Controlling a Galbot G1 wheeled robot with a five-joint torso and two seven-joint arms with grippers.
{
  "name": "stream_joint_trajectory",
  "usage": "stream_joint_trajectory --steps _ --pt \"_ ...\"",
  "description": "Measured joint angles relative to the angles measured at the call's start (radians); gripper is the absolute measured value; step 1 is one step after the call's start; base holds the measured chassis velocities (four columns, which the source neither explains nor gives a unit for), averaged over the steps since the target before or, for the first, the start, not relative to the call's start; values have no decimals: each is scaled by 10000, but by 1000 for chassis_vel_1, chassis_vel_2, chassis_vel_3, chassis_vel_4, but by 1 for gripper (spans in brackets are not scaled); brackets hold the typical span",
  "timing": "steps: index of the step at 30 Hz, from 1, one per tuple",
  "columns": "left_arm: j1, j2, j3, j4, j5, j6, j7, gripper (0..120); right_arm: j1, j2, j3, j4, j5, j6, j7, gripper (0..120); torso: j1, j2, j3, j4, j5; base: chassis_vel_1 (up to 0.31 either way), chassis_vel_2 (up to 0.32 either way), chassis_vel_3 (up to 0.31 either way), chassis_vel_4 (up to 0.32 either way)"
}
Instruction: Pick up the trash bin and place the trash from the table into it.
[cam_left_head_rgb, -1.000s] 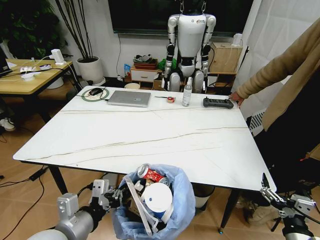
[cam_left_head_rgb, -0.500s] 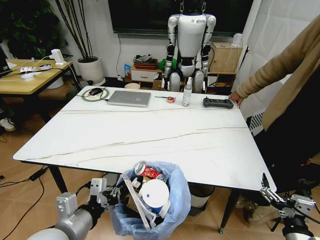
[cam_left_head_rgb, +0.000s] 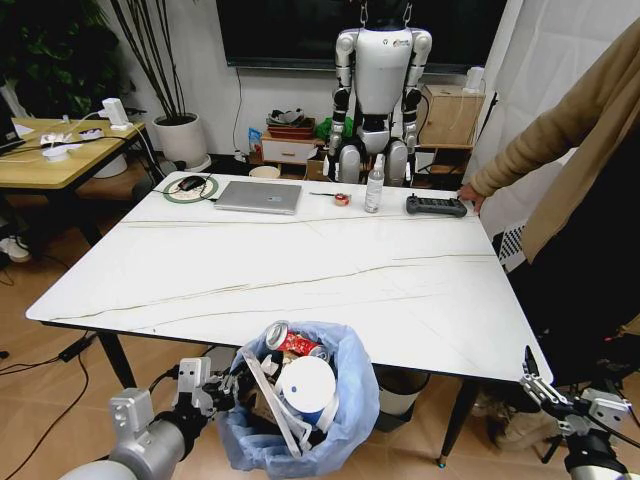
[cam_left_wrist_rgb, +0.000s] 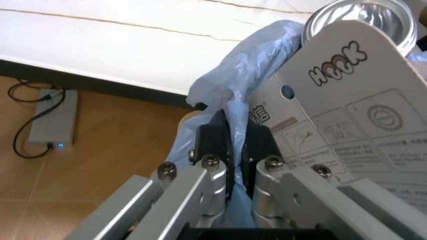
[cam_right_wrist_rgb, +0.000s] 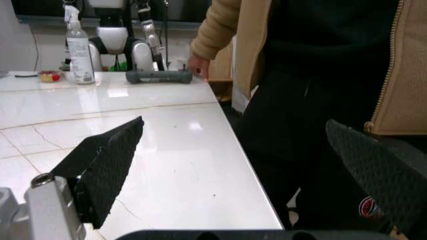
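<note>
Head view: trash bin (cam_left_head_rgb: 300, 405), full of trash (cam_left_head_rgb: 298, 375), hangs below near tabletop (cam_left_head_rgb: 300, 270) edge. Left wrist view: left pincer (cam_left_wrist_rgb: 233, 150) pinching bag rim; keep bin level. Right wrist view: right pincer (cam_right_wrist_rgb: 233, 165) spread, idle beside tabletop.

I see trash bin (cam_left_head_rgb: 300, 420) upright below table (cam_left_head_rgb: 300, 270) near edge, blue liner puffed over rim, trash (cam_left_head_rgb: 300, 375) piled inside: can, white lid, cardboard.
</note>
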Motion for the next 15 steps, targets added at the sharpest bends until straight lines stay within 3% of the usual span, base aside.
stream_joint_trajectory --steps 15 --pt "399 99 -2 -367 88 -48 -9 0 0 0 0 6 0 -1 2 100 0 0 0 0 0 0 0 0 0"
